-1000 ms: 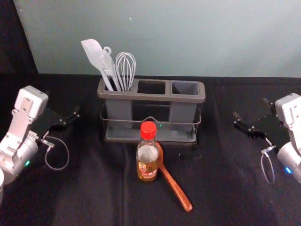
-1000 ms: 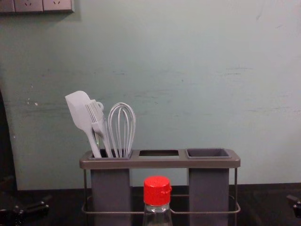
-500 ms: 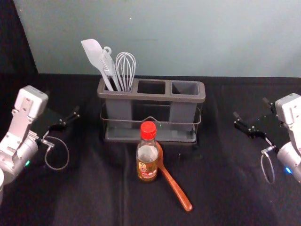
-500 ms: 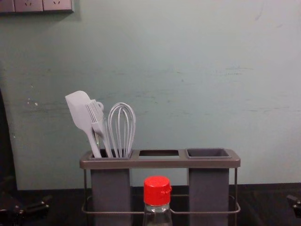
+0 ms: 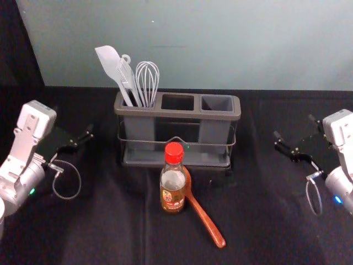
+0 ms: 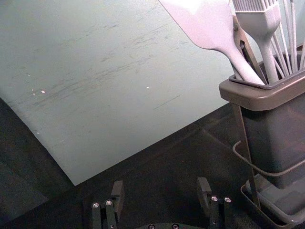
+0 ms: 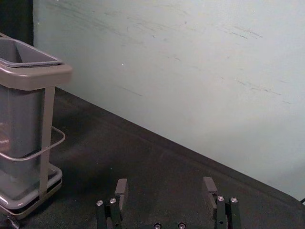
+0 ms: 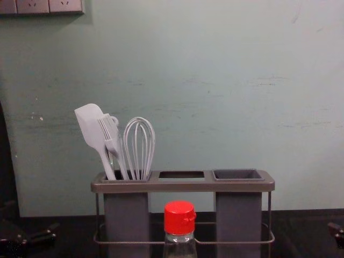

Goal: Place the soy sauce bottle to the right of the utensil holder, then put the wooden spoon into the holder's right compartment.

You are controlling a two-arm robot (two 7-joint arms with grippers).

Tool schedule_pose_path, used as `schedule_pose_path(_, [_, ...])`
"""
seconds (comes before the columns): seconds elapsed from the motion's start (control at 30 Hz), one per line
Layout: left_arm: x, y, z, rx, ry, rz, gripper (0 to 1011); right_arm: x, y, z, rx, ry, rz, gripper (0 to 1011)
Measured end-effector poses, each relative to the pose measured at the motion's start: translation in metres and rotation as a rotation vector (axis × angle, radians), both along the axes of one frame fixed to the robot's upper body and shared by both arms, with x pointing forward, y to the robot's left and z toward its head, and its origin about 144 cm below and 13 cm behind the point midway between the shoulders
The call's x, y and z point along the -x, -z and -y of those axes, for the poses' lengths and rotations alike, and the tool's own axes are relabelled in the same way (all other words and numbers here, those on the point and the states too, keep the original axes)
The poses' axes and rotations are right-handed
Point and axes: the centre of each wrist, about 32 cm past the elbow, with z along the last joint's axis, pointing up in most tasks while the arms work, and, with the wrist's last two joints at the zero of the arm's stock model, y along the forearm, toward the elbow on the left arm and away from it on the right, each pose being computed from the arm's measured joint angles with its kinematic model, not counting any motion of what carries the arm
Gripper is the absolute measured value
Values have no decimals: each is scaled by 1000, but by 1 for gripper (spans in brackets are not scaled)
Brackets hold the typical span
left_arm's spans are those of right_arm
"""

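The soy sauce bottle (image 5: 173,186), red-capped, stands upright in front of the utensil holder (image 5: 176,114). Beside and partly behind it lies the wooden spoon (image 5: 205,216), its handle slanting toward the front right. The holder's right compartment (image 8: 238,215) has nothing in it. My left gripper (image 5: 77,137) is open at the left of the holder; in the left wrist view the left gripper (image 6: 162,195) has nothing between its fingers. My right gripper (image 5: 295,132) is off to the holder's right; in the right wrist view the right gripper (image 7: 165,195) is open and holds nothing.
A white spatula (image 5: 113,67), a brush and a whisk (image 5: 147,84) stand in the holder's left compartment. Behind the black-covered table (image 5: 116,237) rises a pale green wall (image 5: 220,44). Bare cloth lies between the holder and my right gripper.
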Motion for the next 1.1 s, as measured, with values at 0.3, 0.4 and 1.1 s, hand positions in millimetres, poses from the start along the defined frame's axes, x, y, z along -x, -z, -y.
schedule_pose_path(0.3, [0, 0, 0, 0, 0, 0, 1005, 0, 0, 0, 0, 0, 0, 1003])
schedule_pose_path(0.4, [0, 0, 0, 0, 0, 0, 1005, 0, 0, 0, 0, 0, 0, 1003])
schedule_pose_path(1.1, [0, 0, 0, 0, 0, 0, 1005, 0, 0, 0, 0, 0, 0, 1003])
